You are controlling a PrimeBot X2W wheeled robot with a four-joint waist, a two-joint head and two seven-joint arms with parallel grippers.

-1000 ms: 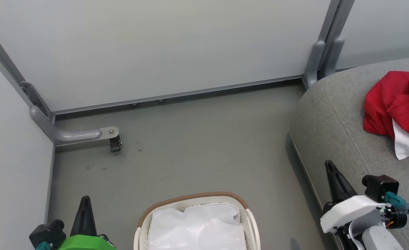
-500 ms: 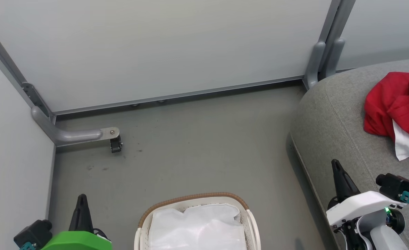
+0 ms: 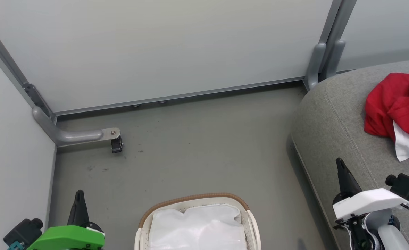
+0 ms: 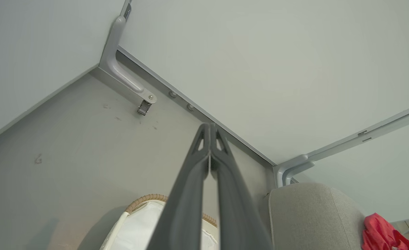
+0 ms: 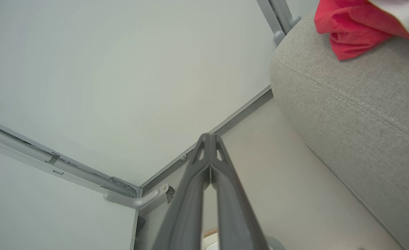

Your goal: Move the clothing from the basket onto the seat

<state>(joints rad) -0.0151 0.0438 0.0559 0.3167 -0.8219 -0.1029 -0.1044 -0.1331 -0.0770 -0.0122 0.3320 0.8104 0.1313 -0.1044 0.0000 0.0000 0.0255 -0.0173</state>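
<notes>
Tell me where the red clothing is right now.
The clothing lies bunched on the seat at the right edge of the head view, beyond the right gripper and well right of the basket.

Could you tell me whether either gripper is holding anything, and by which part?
Nothing is held: left gripper and right gripper are both shut, empty.

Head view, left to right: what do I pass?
Dark-fingered left gripper, small white perforated basket with brown woven rim, large grey woven-fabric seat, bright red clothing lying on it.
</notes>
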